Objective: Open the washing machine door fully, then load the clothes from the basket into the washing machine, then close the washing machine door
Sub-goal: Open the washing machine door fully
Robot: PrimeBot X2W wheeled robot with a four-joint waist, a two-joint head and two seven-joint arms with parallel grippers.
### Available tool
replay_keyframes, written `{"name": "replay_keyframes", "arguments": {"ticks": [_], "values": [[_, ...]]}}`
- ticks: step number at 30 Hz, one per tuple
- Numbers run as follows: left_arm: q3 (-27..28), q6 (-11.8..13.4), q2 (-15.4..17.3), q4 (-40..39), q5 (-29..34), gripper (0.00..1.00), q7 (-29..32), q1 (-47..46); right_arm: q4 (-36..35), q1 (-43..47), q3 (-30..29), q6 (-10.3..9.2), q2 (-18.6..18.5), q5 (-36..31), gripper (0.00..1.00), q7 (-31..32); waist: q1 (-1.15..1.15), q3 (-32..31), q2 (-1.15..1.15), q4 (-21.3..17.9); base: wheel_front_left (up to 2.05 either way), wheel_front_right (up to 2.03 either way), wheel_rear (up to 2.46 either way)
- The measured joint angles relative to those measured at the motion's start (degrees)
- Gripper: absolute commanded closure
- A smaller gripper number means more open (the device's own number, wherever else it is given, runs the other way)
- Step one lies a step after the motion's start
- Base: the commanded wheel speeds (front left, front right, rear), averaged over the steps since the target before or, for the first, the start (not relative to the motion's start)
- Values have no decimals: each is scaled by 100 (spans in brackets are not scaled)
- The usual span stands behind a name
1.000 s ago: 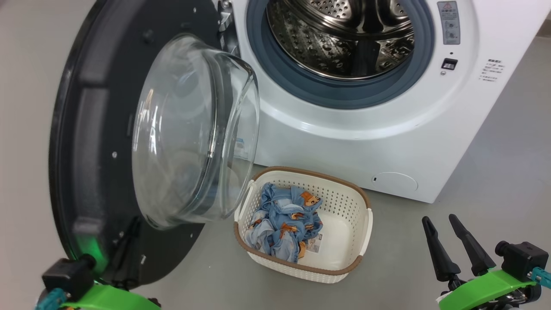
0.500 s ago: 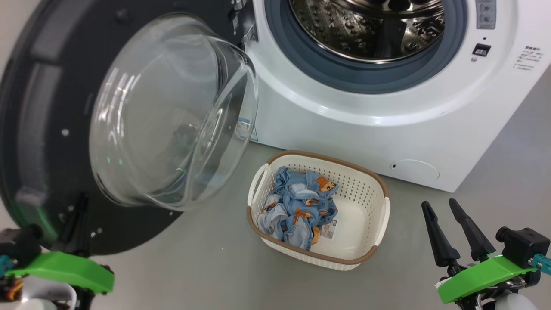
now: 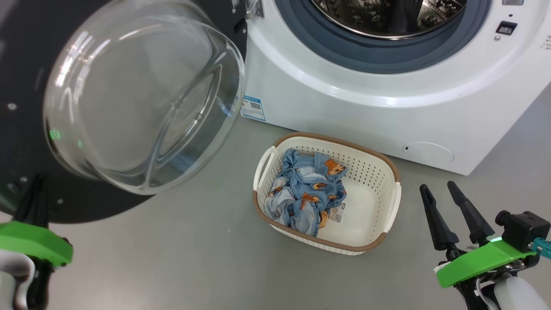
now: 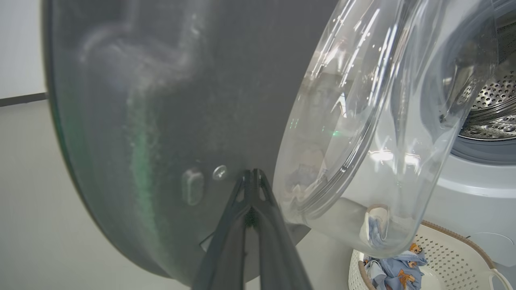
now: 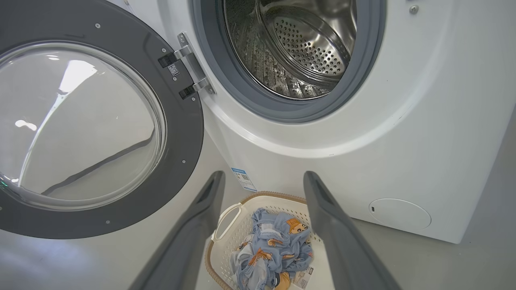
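Head view has shifted with the robot, yet the washing machine door (image 3: 26, 129) stands wider than a second ago: its glass bowl (image 3: 142, 94) no longer hides the blue sticker (image 3: 253, 107) on the washing machine (image 3: 344, 116). The clothes (image 3: 308, 193) lie bunched in the basket's (image 3: 394, 170) nine o'clock half, at six o'clock of the opening. The left gripper (image 4: 252, 177) (fingers pressed together) meets the door's inner face in the left wrist view. The right gripper (image 3: 438, 186) is spread and empty at the basket's three o'clock. The right wrist view adds the hinge (image 5: 191, 68).

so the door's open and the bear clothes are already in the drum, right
No: the clothes lie in the basket on the floor, not in the drum; the head view shows it. The washing machine door is open, yes.
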Motion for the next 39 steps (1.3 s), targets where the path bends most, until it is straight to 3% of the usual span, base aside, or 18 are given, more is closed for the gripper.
{"name": "replay_keyframes", "arguments": {"ticks": [9, 19, 39], "values": [[-7, -163, 126, 905, 1, 100, -42, -556, 38, -11, 92, 0, -45, 2, 0, 0, 0, 66, 0, -59, 0, 0, 0], [-68, -224, 155, 1333, 5, 100, -194, -762, 70, -10, 99, 0, -46, 5, 0, 0, 0, -11, 0, -95, 0, 0, 0], [-235, -313, 138, 1056, -5, 100, -446, -436, 120, 28, 116, 0, -14, 15, 0, 0, 0, -355, 0, -135, 0, 0, 0]]}}
